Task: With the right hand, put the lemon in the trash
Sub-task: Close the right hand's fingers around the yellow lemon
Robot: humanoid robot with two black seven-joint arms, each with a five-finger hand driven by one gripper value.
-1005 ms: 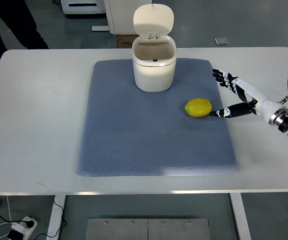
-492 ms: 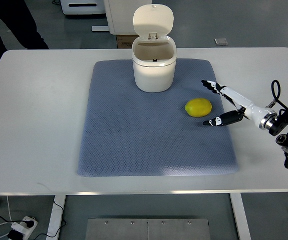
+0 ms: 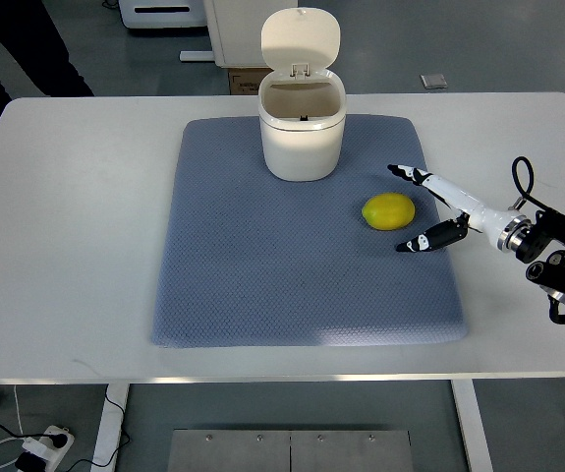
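Note:
A yellow lemon [image 3: 388, 210] lies on the blue-grey mat [image 3: 302, 285], right of centre. Behind it stands the cream trash bin [image 3: 302, 133] with its lid flipped up and the inside showing. My right hand [image 3: 405, 208] reaches in from the right edge, fingers spread wide. One finger [image 3: 407, 174] points past the lemon's far side, and the thumb [image 3: 422, 240] sits on its near right. The lemon lies partly between their tips, untouched. The left arm does not show.
The mat covers the middle of a white table [image 3: 76, 246]. A person's dark trouser leg [image 3: 7, 49] stands beyond the far left corner. A power strip [image 3: 41, 447] lies on the floor below the table's near edge.
My right hand has slid left and a little toward the near side, closing in on the lemon with its fingers still spread wide. The lemon and bin have not moved.

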